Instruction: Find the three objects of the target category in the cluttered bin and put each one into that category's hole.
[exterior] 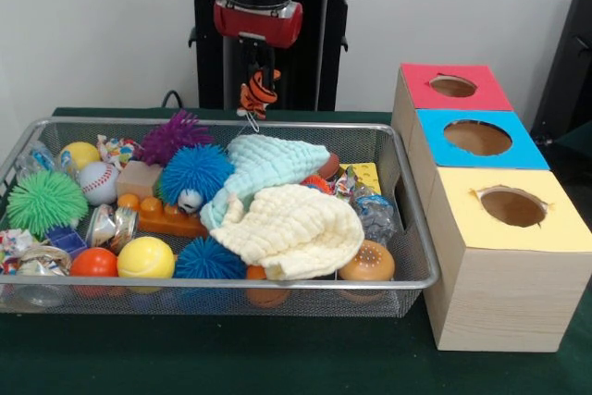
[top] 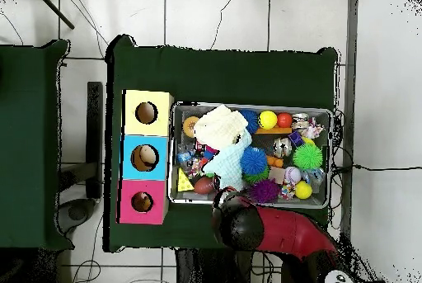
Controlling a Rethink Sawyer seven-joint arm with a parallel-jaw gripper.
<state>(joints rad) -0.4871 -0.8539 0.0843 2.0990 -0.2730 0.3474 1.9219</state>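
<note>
The red and black arm's gripper [exterior: 256, 80] is hanging above the far rim of the bin, its fingers closed on a small orange and black striped soft toy [exterior: 258, 92] that is dangling clear of the clutter below. Directly under it, the wide, shallow silver wire mesh bin [exterior: 418, 238] is lying with its long axis across the front view, holding spiky rubber balls, smooth balls and two pale folded cloths. Outward from there, the round hole in the red top of the pale wooden box [exterior: 453, 86] is sitting to the right of the gripper in the front view, beyond the bin's short end and at about the same depth as the far rim. It is the box nearest the robot's base. Judging from this, the carry is running sideways along the far rim rather than forward, passing neither the blue-topped box [exterior: 479, 138] nor the yellow-topped box [exterior: 511, 207].
</note>
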